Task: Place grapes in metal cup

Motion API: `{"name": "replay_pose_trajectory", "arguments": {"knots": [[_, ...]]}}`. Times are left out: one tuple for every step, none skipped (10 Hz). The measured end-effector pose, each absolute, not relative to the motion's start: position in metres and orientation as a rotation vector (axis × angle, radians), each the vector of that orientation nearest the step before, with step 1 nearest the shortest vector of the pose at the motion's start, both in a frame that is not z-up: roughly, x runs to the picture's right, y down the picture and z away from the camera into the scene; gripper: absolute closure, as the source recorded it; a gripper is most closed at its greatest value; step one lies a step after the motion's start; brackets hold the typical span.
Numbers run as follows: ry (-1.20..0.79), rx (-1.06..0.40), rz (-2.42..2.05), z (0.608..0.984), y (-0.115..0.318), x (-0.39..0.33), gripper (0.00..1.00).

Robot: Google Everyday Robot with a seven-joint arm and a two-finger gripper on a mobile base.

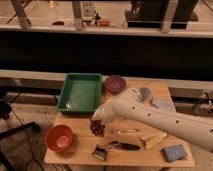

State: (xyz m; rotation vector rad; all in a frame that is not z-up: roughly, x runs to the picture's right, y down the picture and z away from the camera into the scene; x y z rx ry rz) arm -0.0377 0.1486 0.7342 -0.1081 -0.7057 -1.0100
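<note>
1. Camera view, positions: the gripper [98, 121], at the tip of the white arm [150, 115], is well above the front left of the table [75, 152], over the grapes [96, 129]. Whether it has clamped them or is only over them cannot be told. The grapes lie just in front of the tray [80, 92], near the orange bowl [59, 138].
2. Same view, target: a grey round thing at the back right, partly behind the arm, is probably the cup [145, 93]. It is well apart from the grapes.
3. Risks:
   - A bunch is soft and loose, so a weak or off-centre hold could shed berries or drop it on the way.
   - The carry crosses the table, and the arm could brush the purple bowl [115, 83].
   - The cup looks narrow and light, so a bunch released off-centre may catch the rim or tip it.
4. Counts:
   - one bunch of grapes
   - one cup
   - one tray
   - two bowls
   - one brush [120, 146]
   - one slim utensil [127, 131]
   - one yellow piece [153, 140]
   - one sponge [174, 152]
   - one pale cloth [161, 104]
</note>
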Motion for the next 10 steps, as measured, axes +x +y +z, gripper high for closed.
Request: {"name": "replay_pose_trajectory", "arguments": {"knots": [[-0.694,-0.115,-1.002,0.737,0.147,-0.035,0.20],[-0.685,-0.120,-0.997,0.738,0.147,-0.034,0.20],[-0.673,-0.127,-0.990,0.740,0.146,-0.031,0.20],[-0.662,-0.134,-0.983,0.741,0.146,-0.031,0.20],[-0.654,-0.137,-0.979,0.742,0.145,-0.031,0.20],[-0.666,-0.134,-0.969,0.742,0.147,-0.028,0.20],[-0.671,-0.132,-0.951,0.744,0.148,-0.017,0.20],[-0.675,-0.137,-0.937,0.745,0.149,-0.008,0.20],[-0.673,-0.142,-0.928,0.747,0.150,-0.001,0.20],[-0.671,-0.145,-0.921,0.748,0.151,0.002,0.20]]}}
